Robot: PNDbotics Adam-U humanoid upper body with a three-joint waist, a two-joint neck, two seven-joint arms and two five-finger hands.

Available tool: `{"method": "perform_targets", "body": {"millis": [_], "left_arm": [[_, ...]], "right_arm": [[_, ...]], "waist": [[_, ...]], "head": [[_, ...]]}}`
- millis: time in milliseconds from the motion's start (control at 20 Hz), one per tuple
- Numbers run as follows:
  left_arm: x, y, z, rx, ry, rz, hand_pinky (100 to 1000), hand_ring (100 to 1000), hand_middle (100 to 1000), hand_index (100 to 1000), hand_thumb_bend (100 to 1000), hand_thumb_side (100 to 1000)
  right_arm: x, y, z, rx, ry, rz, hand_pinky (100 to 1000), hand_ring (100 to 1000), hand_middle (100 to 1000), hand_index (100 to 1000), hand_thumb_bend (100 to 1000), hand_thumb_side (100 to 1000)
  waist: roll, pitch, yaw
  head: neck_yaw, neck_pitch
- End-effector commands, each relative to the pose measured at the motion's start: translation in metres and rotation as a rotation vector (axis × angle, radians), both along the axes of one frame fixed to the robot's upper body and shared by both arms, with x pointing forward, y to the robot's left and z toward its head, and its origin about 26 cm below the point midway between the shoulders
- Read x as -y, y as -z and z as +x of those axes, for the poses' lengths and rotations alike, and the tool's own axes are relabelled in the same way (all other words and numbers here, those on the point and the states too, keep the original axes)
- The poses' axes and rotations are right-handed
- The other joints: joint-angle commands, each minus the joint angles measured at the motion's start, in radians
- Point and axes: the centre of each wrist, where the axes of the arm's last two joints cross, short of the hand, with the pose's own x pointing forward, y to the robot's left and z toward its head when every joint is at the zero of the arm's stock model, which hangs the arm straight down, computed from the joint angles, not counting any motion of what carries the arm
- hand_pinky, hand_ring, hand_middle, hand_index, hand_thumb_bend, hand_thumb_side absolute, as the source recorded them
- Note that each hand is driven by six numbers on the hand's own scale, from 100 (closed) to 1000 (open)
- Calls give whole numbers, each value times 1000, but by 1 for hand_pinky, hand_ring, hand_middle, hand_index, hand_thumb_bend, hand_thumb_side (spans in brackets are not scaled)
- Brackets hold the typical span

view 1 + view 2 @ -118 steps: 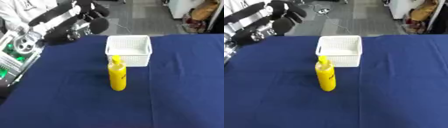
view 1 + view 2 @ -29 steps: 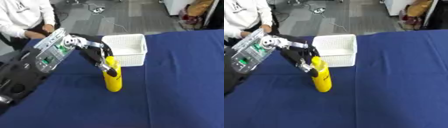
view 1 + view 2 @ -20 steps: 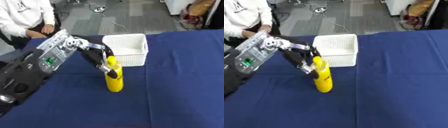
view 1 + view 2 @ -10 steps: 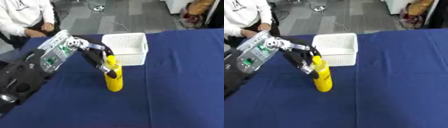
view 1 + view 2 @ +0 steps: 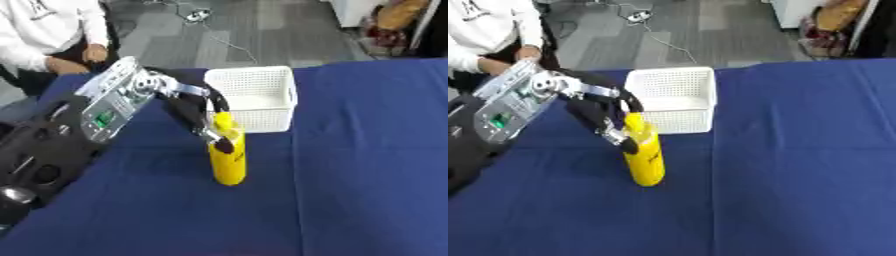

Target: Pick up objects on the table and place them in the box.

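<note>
Yellow bottle point(image 5: 227, 157) stands upright mid-table, just before the white basket point(image 5: 253, 95); the left hand point(image 5: 203, 120) seems curled round its upper part.

You see yellow bottle point(image 5: 227, 159) standing upright on blue table point(image 5: 367, 165), about middle of it. Body yellow with dark lettering, narrower yellow cap on top. Your left hand point(image 5: 203, 122) touches bottle at neck and upper side, fingers curled against it. White box point(image 5: 252, 98) is just behind bottle, with a clear gap between them: perforated plastic basket, open top, upright, nothing visible inside. Bottle base rests on cloth.
</note>
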Motion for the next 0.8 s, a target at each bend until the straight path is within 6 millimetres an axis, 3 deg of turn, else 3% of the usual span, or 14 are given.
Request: {"method": "perform_targets", "body": {"millis": [50, 800], "left_arm": [[-5, -15, 1, 40, -17, -1, 693, 733, 874, 960, 793, 725], [-6, -2, 11, 13, -23, 25, 701, 730, 864, 955, 758, 711]], "right_arm": [[-1, -9, -3, 33, -9, -5, 184, 254, 319, 451, 100, 849], [-4, -12, -3, 40, -22, 4, 184, 254, 320, 451, 100, 856]], "waist": [[-6, -10, -1], [-11, 2, -13]], "head": [[10, -16], [22, -22]]}}
